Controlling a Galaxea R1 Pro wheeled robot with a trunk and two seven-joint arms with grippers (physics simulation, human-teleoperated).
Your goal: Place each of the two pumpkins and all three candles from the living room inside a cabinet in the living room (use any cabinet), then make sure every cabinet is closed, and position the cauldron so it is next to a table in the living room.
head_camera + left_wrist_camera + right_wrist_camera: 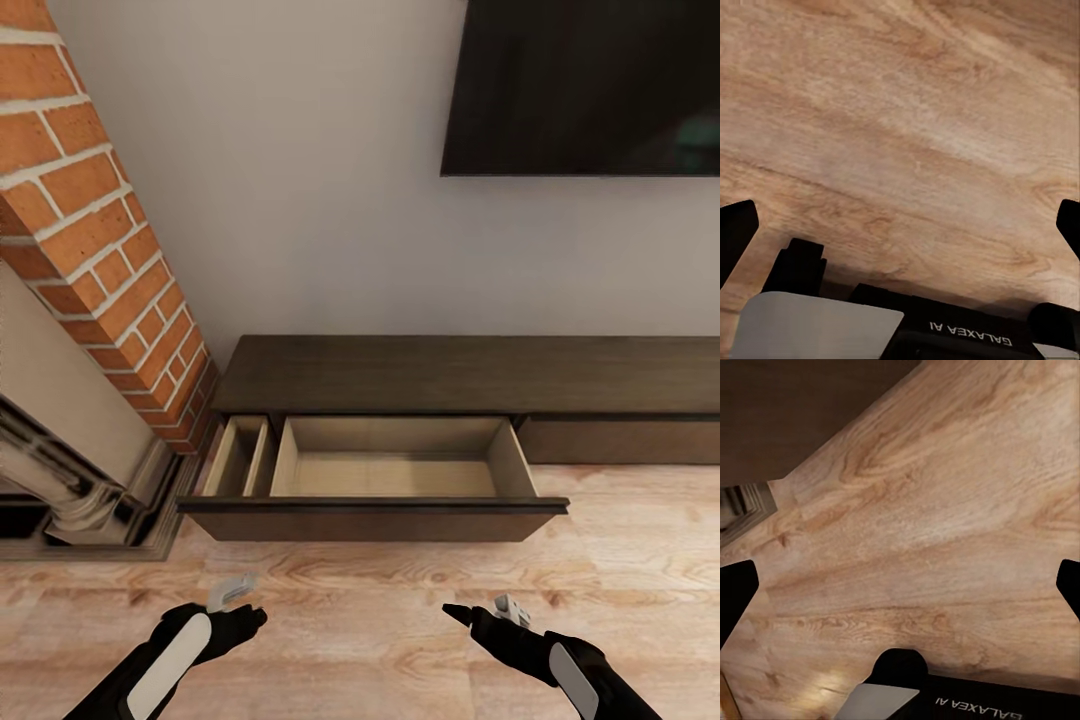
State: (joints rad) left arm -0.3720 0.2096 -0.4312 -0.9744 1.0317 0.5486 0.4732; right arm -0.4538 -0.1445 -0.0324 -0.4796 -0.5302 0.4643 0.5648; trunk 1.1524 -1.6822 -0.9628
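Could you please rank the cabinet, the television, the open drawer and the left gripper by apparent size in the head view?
1. cabinet
2. television, cropped, so unsure against the cabinet
3. open drawer
4. left gripper

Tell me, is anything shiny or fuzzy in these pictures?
In the head view, the dark TV screen carries a faint greenish glare at its right, and the open drawer is shaded inside along its back. In the left wrist view, the wood floor looks soft and smeared. In the right wrist view, a bright glint sits low on the floor.
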